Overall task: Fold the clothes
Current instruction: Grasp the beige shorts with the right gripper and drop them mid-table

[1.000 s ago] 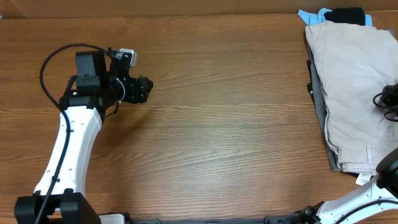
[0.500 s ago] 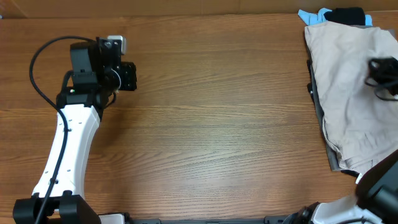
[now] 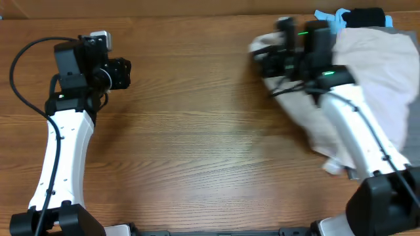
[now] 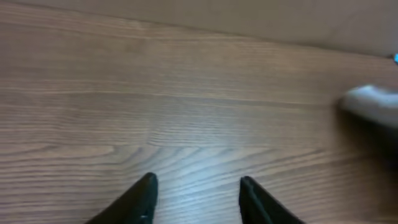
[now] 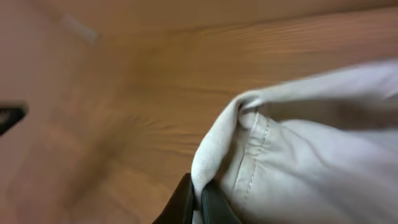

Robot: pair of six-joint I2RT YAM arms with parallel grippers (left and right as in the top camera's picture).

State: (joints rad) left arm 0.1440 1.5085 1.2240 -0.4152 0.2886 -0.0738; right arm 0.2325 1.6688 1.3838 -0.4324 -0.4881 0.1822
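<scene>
The beige khaki garment point(image 3: 387, 72) lies at the table's right side, one part drawn out to the left toward the middle. My right gripper point(image 3: 266, 56) is shut on a fold of it; in the right wrist view the jaws point(image 5: 198, 196) pinch the cloth point(image 5: 298, 162) by a stitched seam. My left gripper point(image 3: 126, 72) hovers at the far left, well away from the garment. In the left wrist view its fingers point(image 4: 146, 199) stand apart over bare wood, holding nothing.
Grey trousers point(image 3: 352, 172) peek out under the beige garment at the right. Small black point(image 3: 367, 14) and light-blue point(image 3: 326, 16) pieces lie at the back right corner. The table point(image 3: 210, 144) is brown wood.
My right gripper has taken hold of the beige garment and dragged it fast to the left, toward the table's middle. My left arm has pulled back a little to the left.
</scene>
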